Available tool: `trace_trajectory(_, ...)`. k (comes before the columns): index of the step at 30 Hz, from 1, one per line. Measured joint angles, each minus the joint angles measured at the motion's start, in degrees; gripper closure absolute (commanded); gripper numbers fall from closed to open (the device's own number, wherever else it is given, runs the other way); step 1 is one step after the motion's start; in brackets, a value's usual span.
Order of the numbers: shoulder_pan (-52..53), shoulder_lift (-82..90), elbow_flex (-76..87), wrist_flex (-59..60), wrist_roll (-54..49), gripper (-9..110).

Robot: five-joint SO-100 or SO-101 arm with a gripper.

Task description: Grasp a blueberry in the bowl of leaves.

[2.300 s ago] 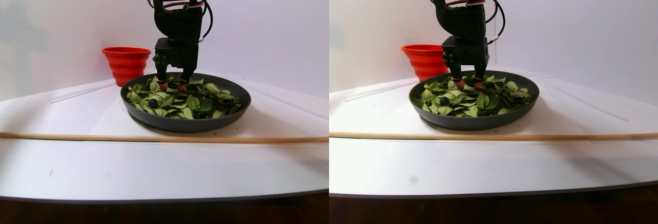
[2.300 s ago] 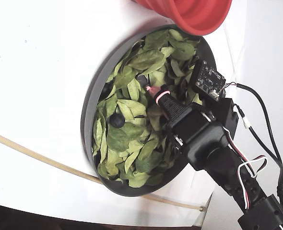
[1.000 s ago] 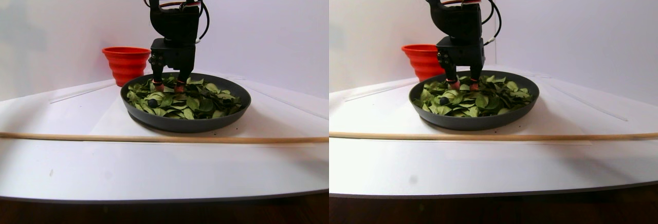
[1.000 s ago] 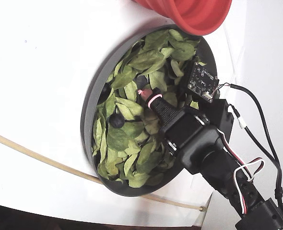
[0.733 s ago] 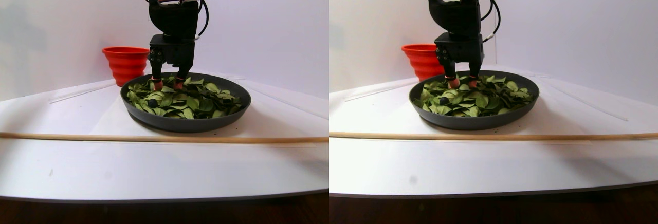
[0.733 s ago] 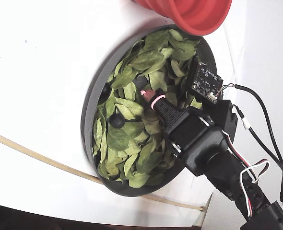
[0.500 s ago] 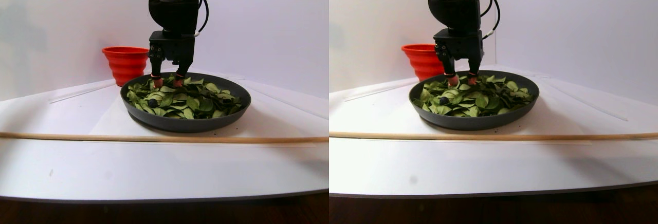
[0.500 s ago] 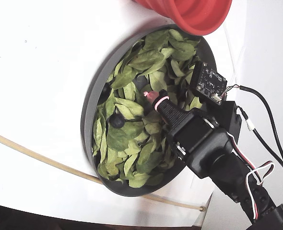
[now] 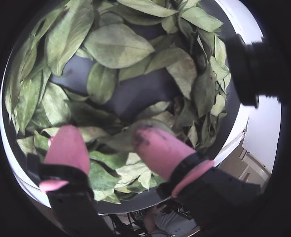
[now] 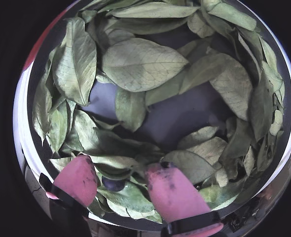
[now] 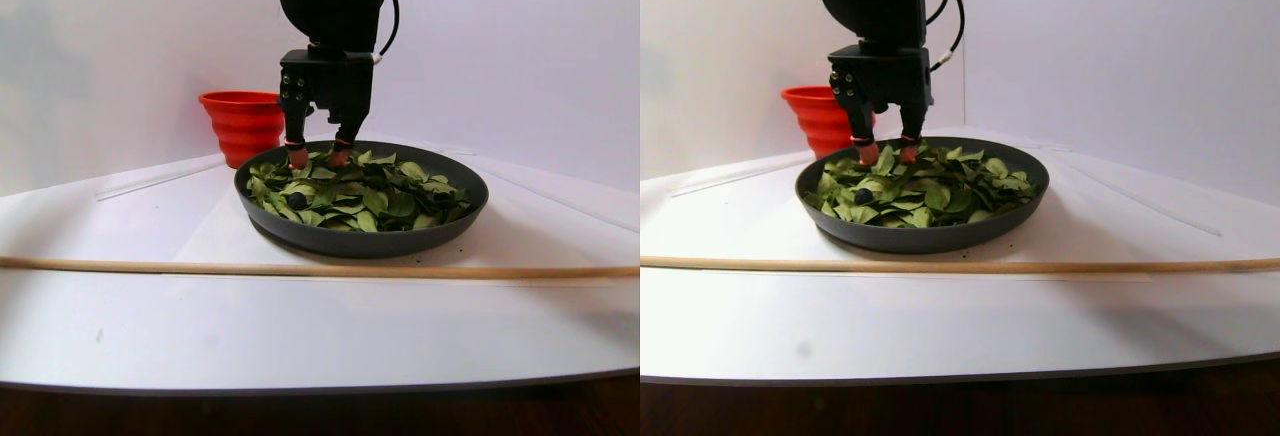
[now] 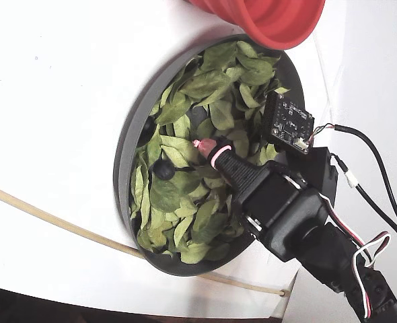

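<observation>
The dark grey bowl (image 11: 360, 241) holds many oval green leaves (image 10: 140, 61). My gripper (image 10: 126, 185) is open, and its two pink fingertips (image 10: 79, 177) are down at the leaves near the bowl's edge. In that wrist view a dark blueberry (image 10: 113, 184) lies between the fingertips, half under a leaf and touching neither. A wrist view (image 9: 111, 148) shows the open tips over leaves with no berry in sight. The stereo pair shows the gripper (image 11: 312, 156) at the bowl's back left and a blueberry (image 11: 297, 199) in front of it. The fixed view shows a berry (image 12: 163, 169) left of the pink tip (image 12: 202, 144).
A red ribbed cup (image 11: 243, 124) stands behind the bowl and also shows in the fixed view (image 12: 272, 20). A thin wooden rod (image 11: 320, 269) lies across the white table in front of the bowl. A second dark round spot (image 12: 148, 124) sits by the bowl's rim (image 12: 128, 155).
</observation>
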Motion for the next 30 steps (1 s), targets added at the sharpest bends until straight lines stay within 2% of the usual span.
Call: trace_trajectory(30, -3.69, -0.79, 4.48, -0.44, 1.23, 82)
